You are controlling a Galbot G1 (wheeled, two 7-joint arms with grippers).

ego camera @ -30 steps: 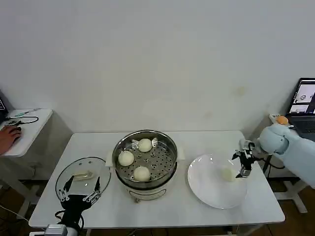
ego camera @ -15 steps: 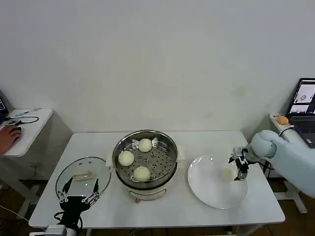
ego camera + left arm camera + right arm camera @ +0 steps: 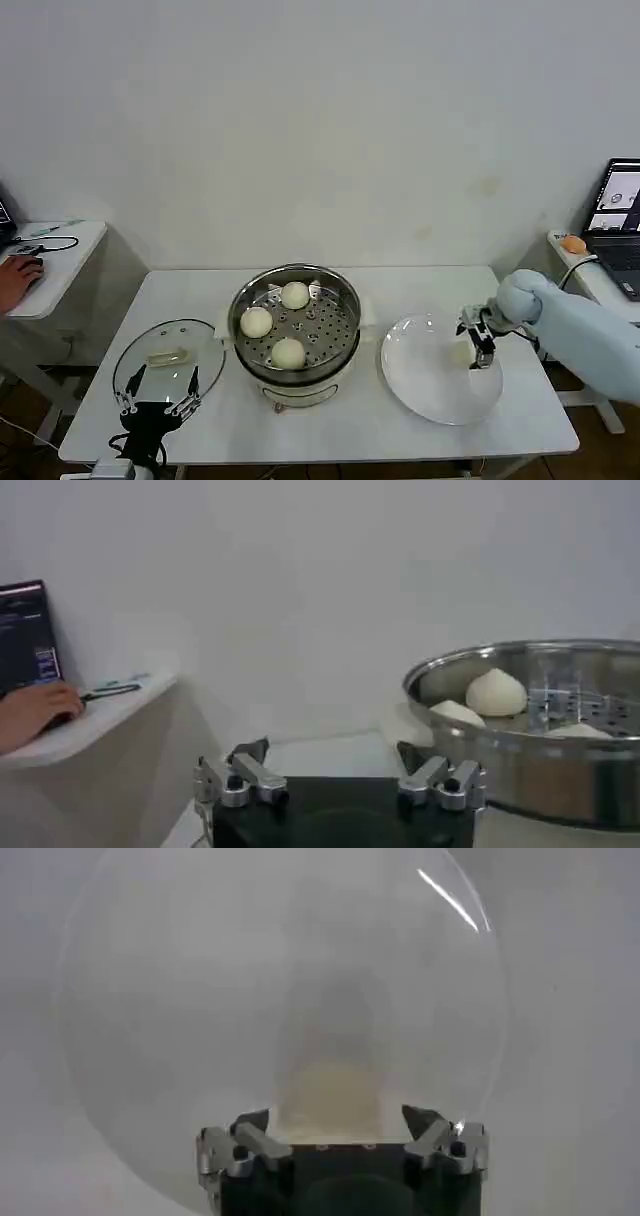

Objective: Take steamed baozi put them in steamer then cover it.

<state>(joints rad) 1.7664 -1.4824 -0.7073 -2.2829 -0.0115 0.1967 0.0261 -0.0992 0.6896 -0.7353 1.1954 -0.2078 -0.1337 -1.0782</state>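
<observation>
While right gripper [image 3: 474, 343] fingers straddle last baozi [image 3: 461, 351] — spread, plate [image 3: 425, 385] beneath

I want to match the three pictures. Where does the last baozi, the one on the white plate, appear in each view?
Head view: last baozi on the white plate, at the right gripper.
Left wrist view: not in it.
Right wrist view: baozi between the open fingers.
Shared landmark: the plate.

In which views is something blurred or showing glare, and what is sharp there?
Right wrist view: the plate and the baozi on it look soft and hazy, with a bright glare streak on the rim; the right gripper is sharp. Left wrist view: the steamer is clear. Head view: even light, soft shadows, faint reflections on the glass cover.
</observation>
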